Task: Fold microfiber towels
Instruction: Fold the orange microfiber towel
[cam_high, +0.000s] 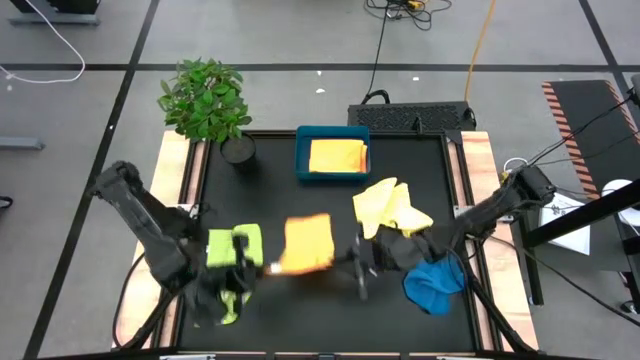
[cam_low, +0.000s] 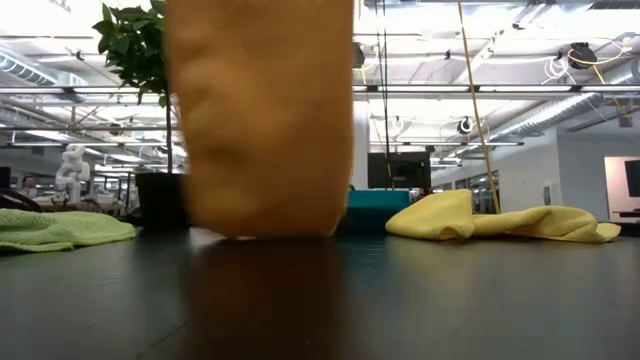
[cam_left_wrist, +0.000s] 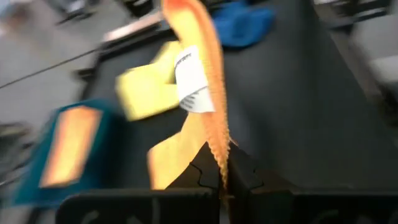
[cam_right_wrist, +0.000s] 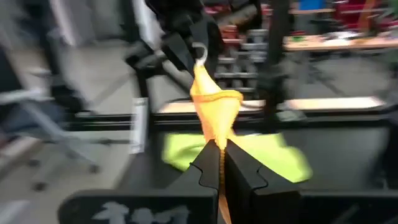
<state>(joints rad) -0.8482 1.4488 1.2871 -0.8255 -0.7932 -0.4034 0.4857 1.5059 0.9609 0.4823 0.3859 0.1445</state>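
Orange towel (cam_high: 306, 243) hangs stretched between the two arms above the front middle of the table (cam_high: 400, 160), and it appears to be the one being folded now. The left gripper (cam_left_wrist: 221, 180) is clamped tight on one edge of it, the right gripper (cam_right_wrist: 219, 163) on the opposite edge. Judging by the layout, only the golden yellow towel (cam_high: 337, 157) is finished, lying flat in the teal tray (cam_high: 303, 152) at the back. The pale yellow towel (cam_high: 390, 205), lime green towel (cam_high: 234, 246) and blue towel (cam_high: 434, 283) lie crumpled and seem unfolded. The left wrist view shows a white care label (cam_left_wrist: 191, 83) on the orange cloth. The low view alone shows the cloth's lower edge hanging at or just above the tabletop, while the high view shows the tray's contents.
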